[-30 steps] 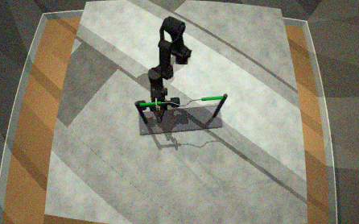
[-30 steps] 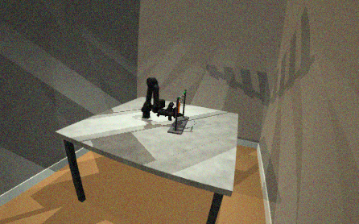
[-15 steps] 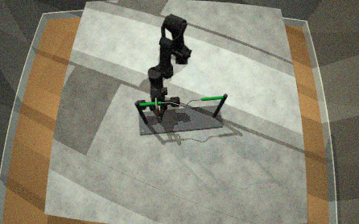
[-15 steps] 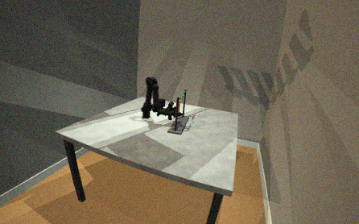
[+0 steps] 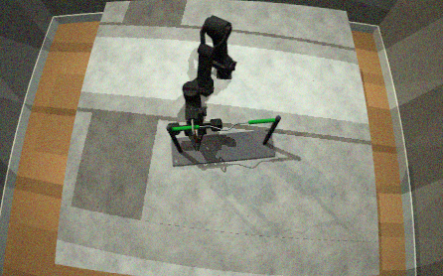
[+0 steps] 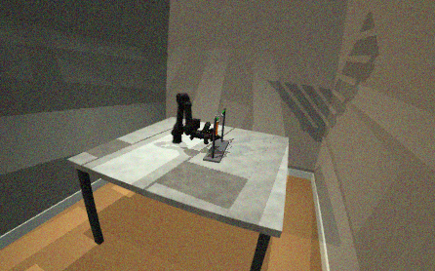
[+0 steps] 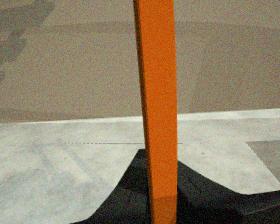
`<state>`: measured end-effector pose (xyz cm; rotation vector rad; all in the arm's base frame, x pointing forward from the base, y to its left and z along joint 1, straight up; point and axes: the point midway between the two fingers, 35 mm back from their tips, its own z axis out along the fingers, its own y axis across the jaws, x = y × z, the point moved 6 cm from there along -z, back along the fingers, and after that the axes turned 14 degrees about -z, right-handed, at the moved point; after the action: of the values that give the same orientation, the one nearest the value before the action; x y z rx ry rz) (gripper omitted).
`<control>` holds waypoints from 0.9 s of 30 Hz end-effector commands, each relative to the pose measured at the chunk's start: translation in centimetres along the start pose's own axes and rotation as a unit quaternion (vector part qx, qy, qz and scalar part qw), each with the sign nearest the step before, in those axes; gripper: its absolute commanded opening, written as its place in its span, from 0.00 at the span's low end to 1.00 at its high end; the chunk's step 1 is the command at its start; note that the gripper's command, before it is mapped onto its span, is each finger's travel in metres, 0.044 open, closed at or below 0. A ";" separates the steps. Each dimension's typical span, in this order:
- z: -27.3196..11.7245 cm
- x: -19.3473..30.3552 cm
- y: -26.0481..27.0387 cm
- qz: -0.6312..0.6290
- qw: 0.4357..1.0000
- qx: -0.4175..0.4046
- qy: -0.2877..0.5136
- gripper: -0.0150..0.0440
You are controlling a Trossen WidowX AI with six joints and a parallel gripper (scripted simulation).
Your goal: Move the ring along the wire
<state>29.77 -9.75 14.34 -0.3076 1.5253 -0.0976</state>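
The handle [image 6: 217, 128] [image 7: 161, 100] is orange and stands upright. My gripper [image 5: 198, 147] [image 7: 148, 155] is shut on it, a black finger on each side near the bottom of the wrist view. The ring [image 5: 193, 124] shows as a small pale shape at the left green part [image 5: 179, 129], close to the left post [image 5: 176, 141]. The wire's passage through it is too small to make out. The thin grey wire [image 5: 232, 127] bends from there to the right green part [image 5: 261, 121], which ends at the right post [image 5: 271, 133].
Both posts stand on a dark grey base plate [image 5: 266, 150] [image 6: 212, 159] on the pale table [image 5: 274, 208] [image 6: 264, 195]. The arm [image 5: 205, 69] [image 6: 185, 109] reaches in from behind the wire, and its wrist is close to the left green part. Shadows cross the base and table.
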 end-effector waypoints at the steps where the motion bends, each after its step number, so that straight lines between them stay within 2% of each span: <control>1: 0.0 -0.1 -0.1 0.002 1.000 0.002 0.000 0.00; 27: 0.0 -0.5 1.6 0.003 1.000 0.003 0.000 0.00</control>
<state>29.70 -8.46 14.30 -0.3041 1.5296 -0.0962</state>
